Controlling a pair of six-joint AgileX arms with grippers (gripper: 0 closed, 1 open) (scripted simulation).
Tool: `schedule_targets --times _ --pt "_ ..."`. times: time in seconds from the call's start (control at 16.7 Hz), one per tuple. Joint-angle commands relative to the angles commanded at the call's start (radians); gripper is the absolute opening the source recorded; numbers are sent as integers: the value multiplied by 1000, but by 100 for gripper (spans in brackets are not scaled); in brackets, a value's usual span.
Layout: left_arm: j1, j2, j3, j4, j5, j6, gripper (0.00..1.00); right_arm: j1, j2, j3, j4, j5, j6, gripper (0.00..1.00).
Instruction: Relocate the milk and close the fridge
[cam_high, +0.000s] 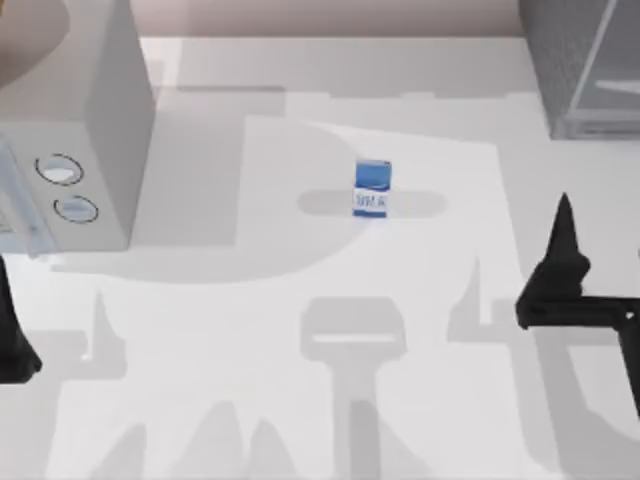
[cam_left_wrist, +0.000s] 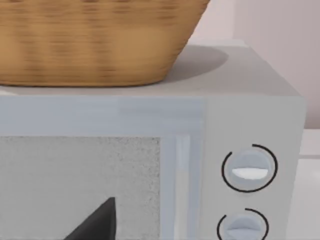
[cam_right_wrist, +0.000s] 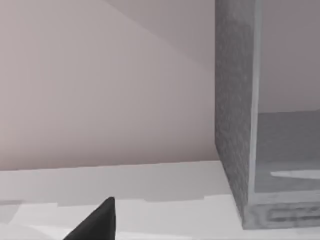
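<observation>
Two AgileX arms with black grippers wait at a white table (cam_high: 300, 400) with a small milk carton.
The dark grey speckled fridge (cam_high: 585, 60) sits far right; the blue-and-white milk (cam_high: 372, 188) stands upright mid-table. Right gripper (cam_high: 563, 215) and left gripper (cam_high: 8, 330) near the edges; finger spacing cannot be told.

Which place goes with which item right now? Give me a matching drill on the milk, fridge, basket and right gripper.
Things:
1. milk
2. fridge
3. basket
4. right gripper

Places:
A. top view's far right corner
B. on the box with two dials
C. table's middle, standing upright
D. right side, nearer than the fridge

Pairs: 1-C, 2-A, 3-B, 4-D
</observation>
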Motion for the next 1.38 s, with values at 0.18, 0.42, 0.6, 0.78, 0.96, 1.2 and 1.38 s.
schedule_targets --times 0.18,0.42,0.6,0.78,0.96,1.2,1.38 --pt "0 0 0 0 0 0 100 -5 251 156 105 21 2 100" --pt "0 0 0 0 0 0 100 -24 678 393 256 41 1 100" --pt "0 0 0 0 0 0 100 -43 999 569 362 45 -2 100" --pt "0 0 0 0 0 0 100 -63 1262 725 450 41 -5 100" --pt "0 0 0 0 0 0 100 -81 1430 840 513 32 -7 100" --pt "0 0 0 0 0 0 100 -91 1506 898 544 26 -9 100" --pt "0 0 0 0 0 0 100 -91 1506 898 544 26 -9 100"
